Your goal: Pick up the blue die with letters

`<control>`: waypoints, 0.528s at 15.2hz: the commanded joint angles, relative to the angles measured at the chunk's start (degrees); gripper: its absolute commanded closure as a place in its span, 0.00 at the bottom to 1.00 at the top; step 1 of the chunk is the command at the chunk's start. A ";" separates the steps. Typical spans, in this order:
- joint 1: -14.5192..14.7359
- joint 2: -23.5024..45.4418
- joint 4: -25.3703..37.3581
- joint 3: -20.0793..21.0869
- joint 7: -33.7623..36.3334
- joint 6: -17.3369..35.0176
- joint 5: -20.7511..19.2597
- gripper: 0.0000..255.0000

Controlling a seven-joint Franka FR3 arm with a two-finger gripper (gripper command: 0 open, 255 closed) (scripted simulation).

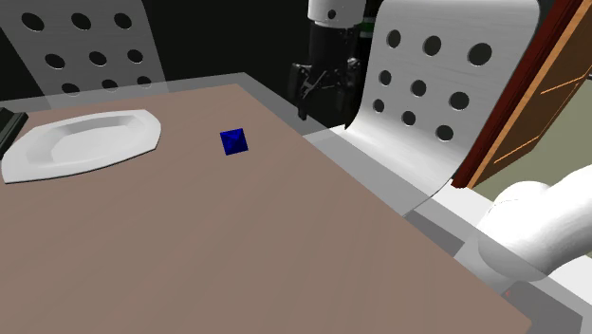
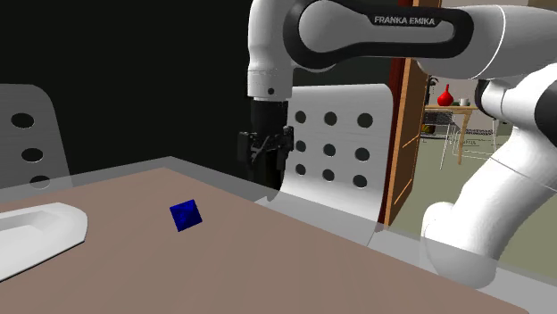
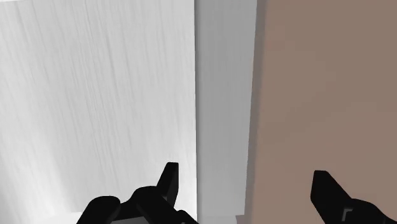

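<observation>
Step in hand: the approach, grasp not yet begun
- Die (image 1: pixel 234 141) lies on the table (image 1: pixel 237 247), blue, tipped on an edge or corner; no letters can be read on it. It sits near the plate (image 1: pixel 85 142), apart from it, on the plate's chair-ward side
- Tool (image 1: pixel 318 95) hangs farther from the plate than the die does, above the table's edge where the chair (image 1: pixel 427 104) meets it, well apart from the die
- Wrist view: fingers stand apart with nothing between them; below them run the chair seat (image 3: pixel 95 83) and a strip of table (image 3: pixel 331 83)

Next move, as I judge it: carry the tool across toward the plate until it hangs over the die, turn the wrist so the fingers face two flat sides, then lower and close. The die's tilt may let it roll or slip out of a pinch

Pose: the arm (image 2: pixel 393 31) arches up from the stand, forearm about level, hand pointing straight down, tool raised clear of the table
</observation>
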 commanded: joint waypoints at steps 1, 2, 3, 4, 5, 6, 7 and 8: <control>0.19 3.40 3.60 2.69 3.71 -0.53 -0.07 0.00; 0.21 5.31 5.63 3.99 5.44 -0.85 -0.34 0.00; 0.27 7.30 7.74 5.27 7.21 -1.21 -0.73 0.00; 0.34 9.39 9.96 6.59 9.02 -1.60 -1.22 0.00; 0.46 11.58 12.27 7.90 10.88 -2.05 -1.85 0.00; 0.67 13.89 14.70 9.21 12.79 -2.55 -2.62 0.00; 0.95 16.32 17.25 10.52 14.76 -3.12 -3.55 0.00; 1.36 18.88 19.94 11.80 16.78 -3.76 -4.63 0.00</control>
